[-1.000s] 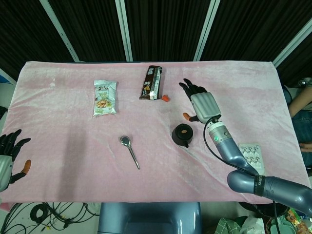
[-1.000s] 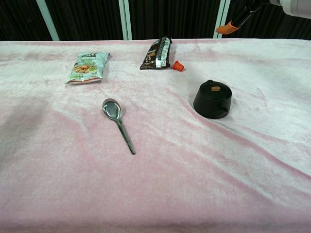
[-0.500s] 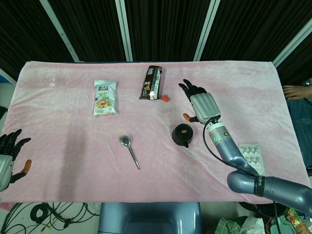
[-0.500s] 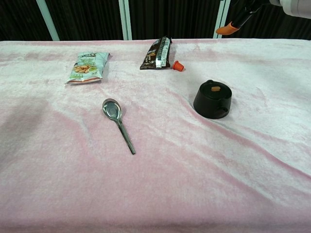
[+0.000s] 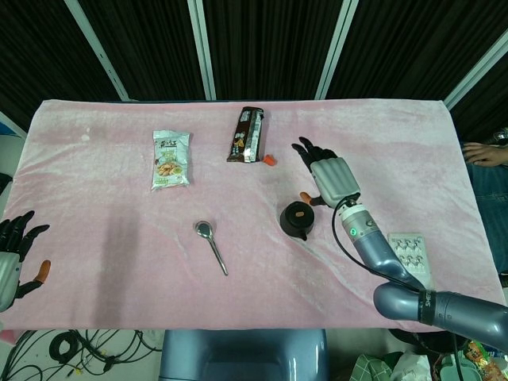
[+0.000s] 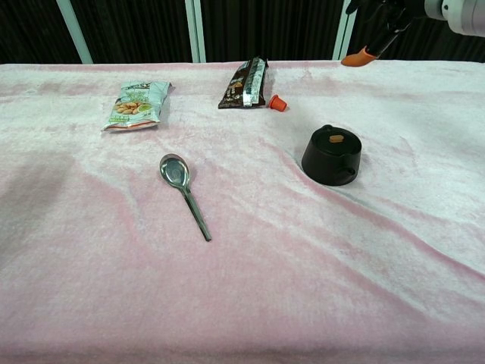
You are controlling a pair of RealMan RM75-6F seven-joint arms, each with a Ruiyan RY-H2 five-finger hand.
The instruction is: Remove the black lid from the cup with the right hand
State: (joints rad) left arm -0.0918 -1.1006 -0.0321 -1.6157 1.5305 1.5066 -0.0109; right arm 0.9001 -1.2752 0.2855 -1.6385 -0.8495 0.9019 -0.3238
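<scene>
My right hand (image 5: 329,176) hangs above the worktop (image 5: 95,238) with fingers spread, holding nothing, just beyond the cup (image 5: 296,221). The black lid (image 6: 333,142) with its tan knob is on the squat black cup, so I cannot see inside. My left hand (image 5: 14,252) waits empty, fingers apart, at the near left edge. A soft, wrinkled pink cloth covers the worktop; dark panels with pale bars stand behind. Farther off lie a shiny metal spoon (image 5: 211,246), a green snack bag (image 5: 171,159), a dark wrapper (image 5: 247,135), a small orange cap (image 5: 271,160) and a blister pack (image 5: 409,252).
</scene>
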